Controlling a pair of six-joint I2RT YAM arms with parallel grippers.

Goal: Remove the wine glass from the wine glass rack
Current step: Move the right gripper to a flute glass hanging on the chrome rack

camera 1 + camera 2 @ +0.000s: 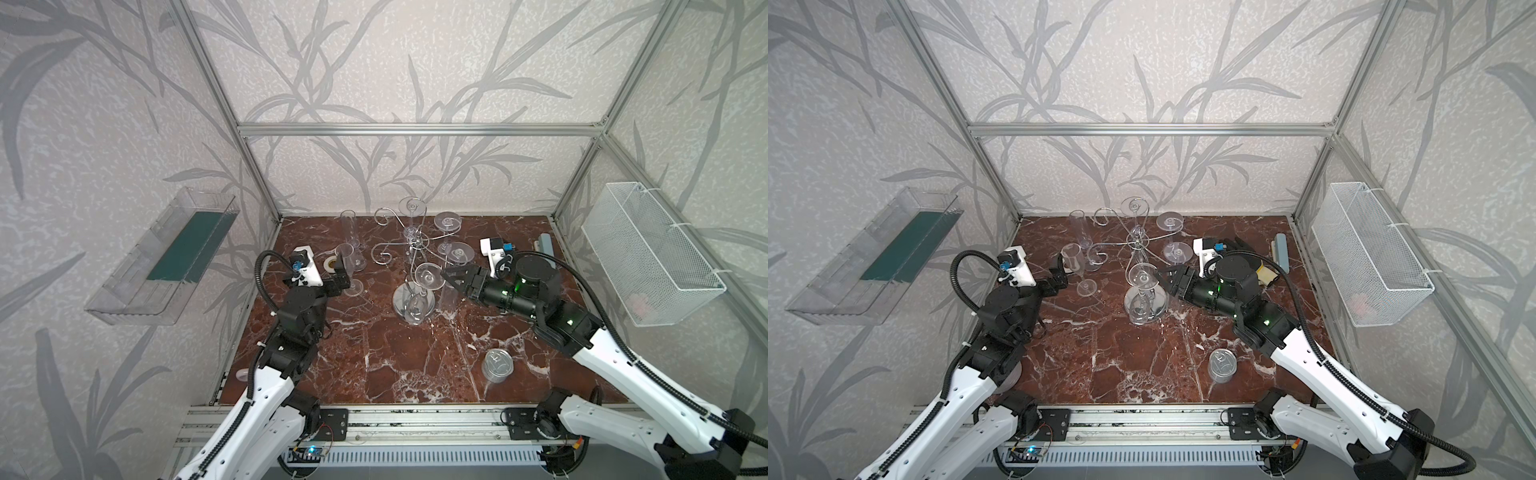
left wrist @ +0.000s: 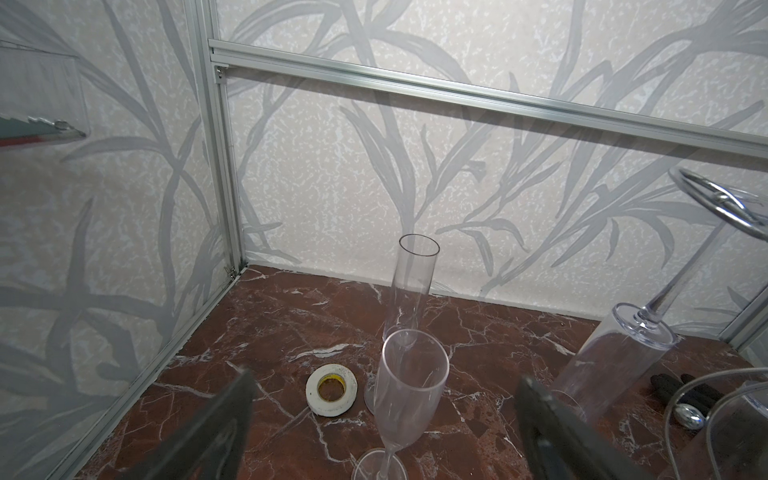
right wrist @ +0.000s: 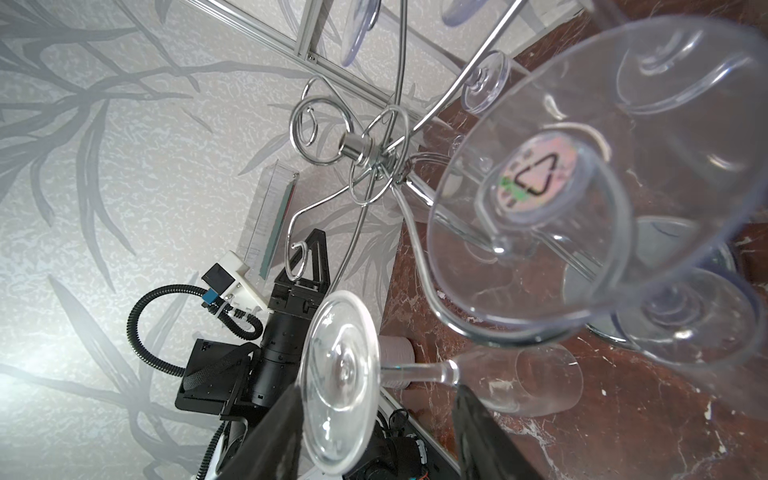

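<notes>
Straddling the foot of a clear wine glass (image 3: 340, 365), right claw (image 3: 378, 390) sits about half open, black fingers (image 3: 282, 432) either side, no firm pinch visible. Glass hangs foot-up from a front curl of the wine glass rack (image 3: 353, 146): shiny chrome wire, round mirrored base, standing mid-worktop (image 1: 374, 353) on red-brown veined marble. Other clear glasses (image 1: 457, 253) hang on further arms. Left claw (image 2: 384, 380) gapes wide, holding nothing, with a tall clear flute (image 2: 415, 374) upright just ahead. White tape roll (image 2: 331, 388) lies beside the flute.
</notes>
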